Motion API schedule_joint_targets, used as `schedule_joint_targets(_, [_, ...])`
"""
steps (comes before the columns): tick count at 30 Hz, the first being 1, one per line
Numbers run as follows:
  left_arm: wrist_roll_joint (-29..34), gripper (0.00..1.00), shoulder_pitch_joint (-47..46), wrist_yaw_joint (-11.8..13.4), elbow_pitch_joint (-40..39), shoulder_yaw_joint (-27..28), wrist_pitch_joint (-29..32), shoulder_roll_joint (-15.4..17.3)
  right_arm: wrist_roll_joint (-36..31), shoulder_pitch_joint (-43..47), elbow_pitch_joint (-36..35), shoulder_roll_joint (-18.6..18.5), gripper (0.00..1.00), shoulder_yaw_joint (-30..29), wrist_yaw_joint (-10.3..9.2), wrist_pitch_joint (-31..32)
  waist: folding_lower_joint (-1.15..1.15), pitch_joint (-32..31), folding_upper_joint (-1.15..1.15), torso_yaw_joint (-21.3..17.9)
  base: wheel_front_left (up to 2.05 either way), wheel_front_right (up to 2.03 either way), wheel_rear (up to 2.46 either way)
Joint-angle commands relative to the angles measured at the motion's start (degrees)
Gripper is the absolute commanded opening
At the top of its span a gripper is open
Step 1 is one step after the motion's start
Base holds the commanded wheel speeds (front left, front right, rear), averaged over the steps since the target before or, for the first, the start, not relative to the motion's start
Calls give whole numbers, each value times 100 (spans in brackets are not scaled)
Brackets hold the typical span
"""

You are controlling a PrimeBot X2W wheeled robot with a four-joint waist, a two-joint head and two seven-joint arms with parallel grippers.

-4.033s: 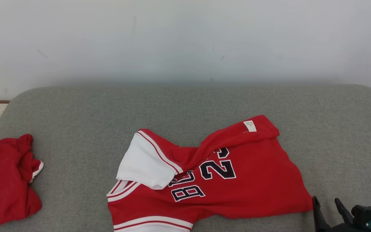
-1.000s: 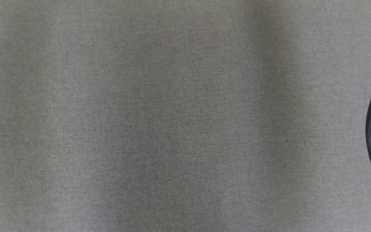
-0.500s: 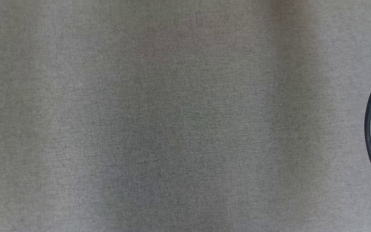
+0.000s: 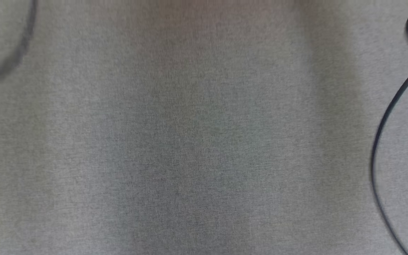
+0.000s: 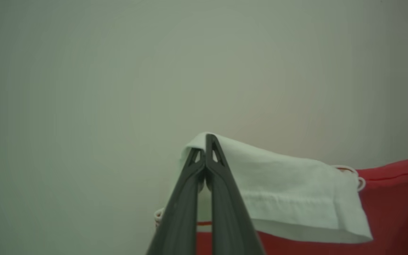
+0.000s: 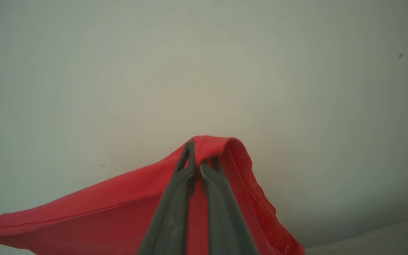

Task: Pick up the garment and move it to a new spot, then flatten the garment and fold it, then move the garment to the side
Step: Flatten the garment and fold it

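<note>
The left gripper [image 5: 204, 148] is pinched tight on the white sleeve [image 5: 289, 187] of the red jersey [image 5: 395, 205], just below the middle of the left wrist view. The sleeve drapes off to the right of the fingers, and the red body runs out to the right edge of the frame. The right gripper [image 6: 198, 156] is clamped on a folded red edge of the jersey, which slopes down to the lower left and lower right of the right wrist view. Behind both hangs a plain pale wall [image 6: 296, 71]. In the head view there is grey upholstery [image 4: 190, 141], with a black cable [image 4: 377, 148] curving down the right side.
</note>
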Motion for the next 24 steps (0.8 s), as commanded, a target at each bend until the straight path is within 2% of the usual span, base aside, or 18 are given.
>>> schedule_joint_targets(1, [-46, 0, 263, 53, -143, 57, -30, 66, 59, 211, -104, -90, 0, 66, 3, -35, 0, -175, 0, -10, 0, 0, 0])
schedule_joint_targets(5, [-255, 0, 1486, 345, -1232, 221, -27, 166, 313, 1065, -666, -306, 0, 333, 3, -154, 0, -472, 0, 24, 0, 0, 0])
schedule_joint_targets(13, [-649, 0, 4024, 1208, -3645, 531, 220, 436, 749, 2761, -1595, -564, 0, 679, 3, -444, 0, -877, 0, 42, 0, 0, 0])
schedule_joint_targets(16, [-725, 0, 4944, 1523, -4303, 656, 221, 492, 824, 3341, -1846, -613, 0, 776, 3, -541, 0, -1010, 0, 33, 0, 0, 0])
schedule_joint_targets(20, [-889, 0, 6150, 1825, -4902, 725, 145, 400, 951, 4106, -2091, -670, 0, 861, 3, -619, 0, -1187, 0, 26, 0, 0, 0])
schedule_joint_targets(24, [-1000, 0, 7485, 2023, -5186, 794, 20, 141, 1078, 4980, -2314, -813, 0, 870, 3, -677, 0, -1409, 0, 14, 0, 0, 0])
